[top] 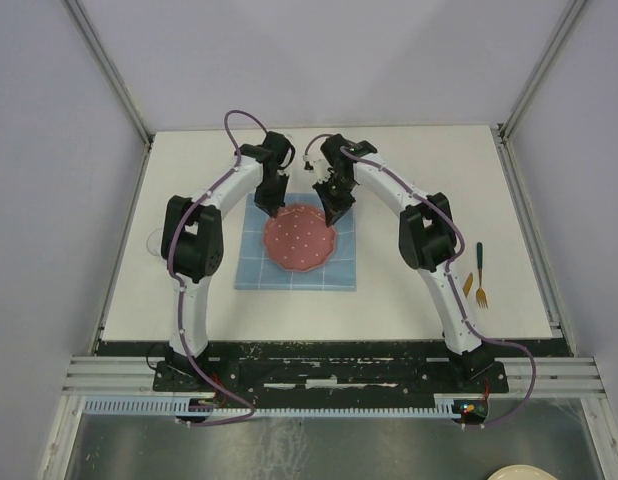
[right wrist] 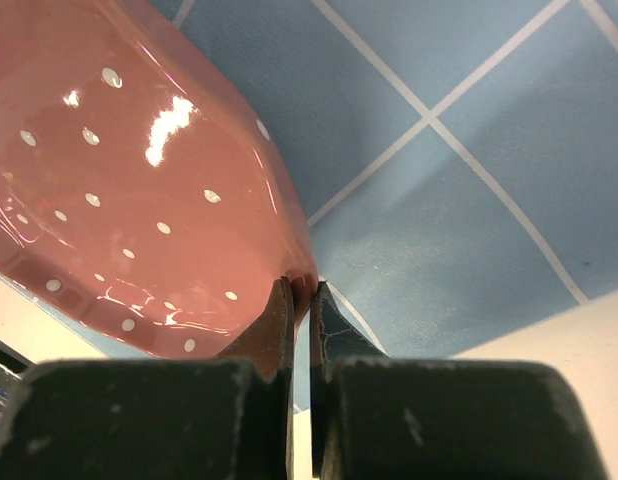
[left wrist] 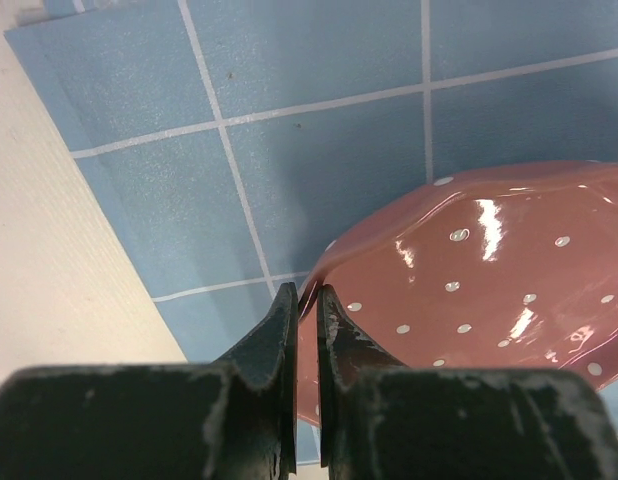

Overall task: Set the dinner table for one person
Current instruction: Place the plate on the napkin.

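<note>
Overhead: pink dotted plate (top: 300,238) seen on blue grid placemat (top: 251,272); placemat laid mid-bench; white bench (top: 429,165) spread under everything, both arms bolted at its near edge; fork (top: 481,290) laid well to the right, off the placemat.
Left wrist: left tool (left wrist: 307,295) clamped on plate rim, jaws nearly together; placemat seen beneath.
Right wrist: right tool (right wrist: 301,290) pinched on plate's right rim; bench seen at corner.

dinner table (top: 439,160) white, matte, square, flat
</note>
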You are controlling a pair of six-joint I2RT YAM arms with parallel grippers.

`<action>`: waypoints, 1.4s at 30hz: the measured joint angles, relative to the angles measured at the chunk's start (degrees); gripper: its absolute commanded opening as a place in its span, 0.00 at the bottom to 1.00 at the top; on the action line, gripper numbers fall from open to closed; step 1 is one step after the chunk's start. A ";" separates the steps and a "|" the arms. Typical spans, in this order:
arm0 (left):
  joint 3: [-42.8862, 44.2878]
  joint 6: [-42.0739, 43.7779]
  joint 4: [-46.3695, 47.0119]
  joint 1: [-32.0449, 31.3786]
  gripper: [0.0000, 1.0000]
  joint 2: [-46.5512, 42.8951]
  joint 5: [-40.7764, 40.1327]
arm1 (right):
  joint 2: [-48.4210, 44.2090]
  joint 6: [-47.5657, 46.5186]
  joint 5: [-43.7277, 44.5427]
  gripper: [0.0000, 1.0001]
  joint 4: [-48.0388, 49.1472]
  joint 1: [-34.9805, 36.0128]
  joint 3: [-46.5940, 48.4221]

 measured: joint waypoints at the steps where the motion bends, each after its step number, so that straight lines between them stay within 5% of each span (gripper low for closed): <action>1: 0.00 0.00 0.17 -0.11 0.03 0.00 0.02 | -0.07 0.00 0.00 0.02 0.00 -0.17 0.00; 42: -0.57 0.11 -1.18 0.35 0.03 -0.02 -1.51 | -0.15 -0.83 -0.26 0.02 -0.02 0.83 1.81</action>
